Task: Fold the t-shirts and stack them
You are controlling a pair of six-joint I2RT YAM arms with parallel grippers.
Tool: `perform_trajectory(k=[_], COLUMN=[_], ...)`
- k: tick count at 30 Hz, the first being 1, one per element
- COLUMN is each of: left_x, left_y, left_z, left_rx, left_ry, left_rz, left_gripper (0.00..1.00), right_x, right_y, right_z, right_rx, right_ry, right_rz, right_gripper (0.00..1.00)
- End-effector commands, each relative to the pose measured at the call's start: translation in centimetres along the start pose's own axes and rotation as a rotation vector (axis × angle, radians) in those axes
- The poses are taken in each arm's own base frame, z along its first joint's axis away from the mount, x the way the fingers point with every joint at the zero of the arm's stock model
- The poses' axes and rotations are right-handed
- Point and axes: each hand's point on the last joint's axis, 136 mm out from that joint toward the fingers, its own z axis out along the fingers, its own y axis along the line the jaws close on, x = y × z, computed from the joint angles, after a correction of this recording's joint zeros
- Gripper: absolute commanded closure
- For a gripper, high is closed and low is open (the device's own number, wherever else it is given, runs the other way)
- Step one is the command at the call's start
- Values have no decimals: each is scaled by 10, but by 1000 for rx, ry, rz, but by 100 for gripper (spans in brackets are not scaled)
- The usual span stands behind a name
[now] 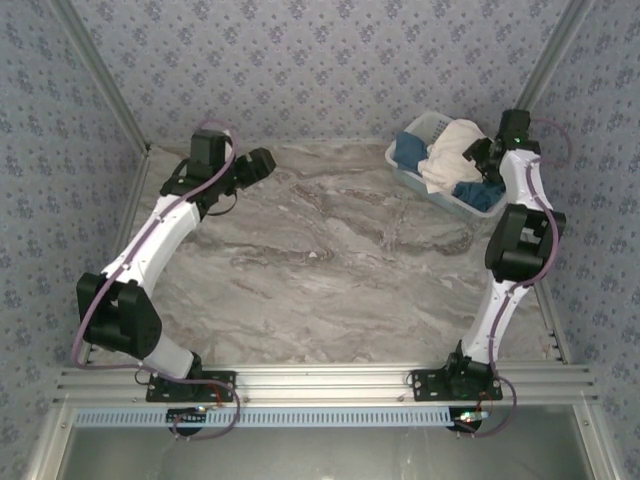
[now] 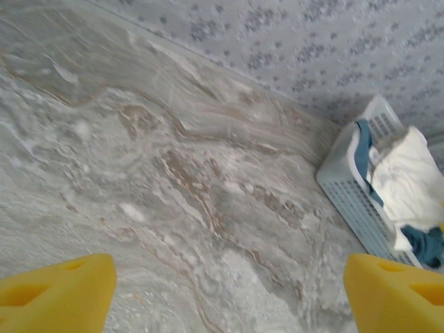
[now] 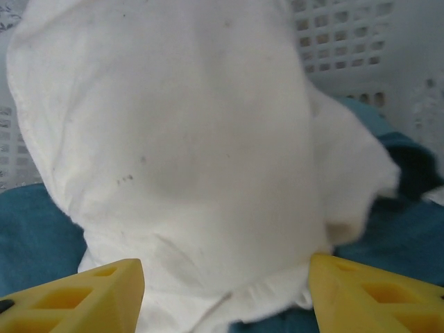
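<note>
Over at about 1 o'clock on the worktop point(image 1: 330, 270), close to the back wall, sits the white basket point(image 1: 412, 183). All the t-shirts point(image 1: 445, 165) are heaped inside it, and none are folded yet. The big cream shirt point(image 3: 187, 139) lies on top in a soft lump, and the teal shirts point(image 3: 35, 229) peek out from under it at 4 and 8 o'clock in my right wrist view. That is why I go for the cream one first: it is on top, so it must come out before I can reach the rest. My right gripper point(image 3: 225, 270) is down in the basket with its two yellow fingers point(image 3: 121, 281) apart, one on each side of the low edge of the cream lump. The cloth bulges between them, but I cannot tell if the fingers press it, so I call this gripper open and not holding anything. I think the next thing is to pinch a good bunch of cloth and lift it. I should take care not to catch a teal shirt or the basket wall with it. My left gripper point(image 2: 229, 281) is wide open too, with nothing between its fingers. It hovers over bare worktop at about 10 o'clock, well apart from the basket, and looks across at it. I think it waits there so the middle is free for spreading the shirt out. From there it can also grab the other side when the shirt comes over.
</note>
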Motion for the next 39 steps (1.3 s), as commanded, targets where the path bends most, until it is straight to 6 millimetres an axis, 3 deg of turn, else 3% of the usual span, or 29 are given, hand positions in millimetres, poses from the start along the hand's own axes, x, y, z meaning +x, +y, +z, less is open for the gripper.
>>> perform_trajectory(k=[1,6,9,14,17,22,26,29,35,39], left_x=[12,19,20,23,26,32,33,33,32,28], left_y=[-10,-8,-7,-5,-2,3,6,9,19,24], left_z=[-14,-23,-29,-35,-35,-33,-31,-31,-37,-46], left_rx=[24,12,3,-5,-13,-25,-37,-53,-110,-146], left_ry=[33,32,27,31,37,47,52,49,33,5], left_rz=[17,17,23,27,23,19,19,15,12,17], left_gripper=[17,20,23,25,26,27,27,27,27,27], right_x=[0,3,-4,-16,-22,-34,-36,-28,7,48], right_y=[13,12,18,39,57,105,159,205,274,311], right_z=[12,30,28,-7,-41,-120,-190,-253,-371,-435], right_rx=[-56,-53,-79,-104,-129,-259,-423,-586,-901,-1091], right_ry=[30,45,2,-100,-177,-329,-430,-493,-561,-548], right_rz=[53,106,106,67,35,-40,-137,-214,-303,-367], right_gripper=[39,58,80,100,100,100,100,100,100,100])
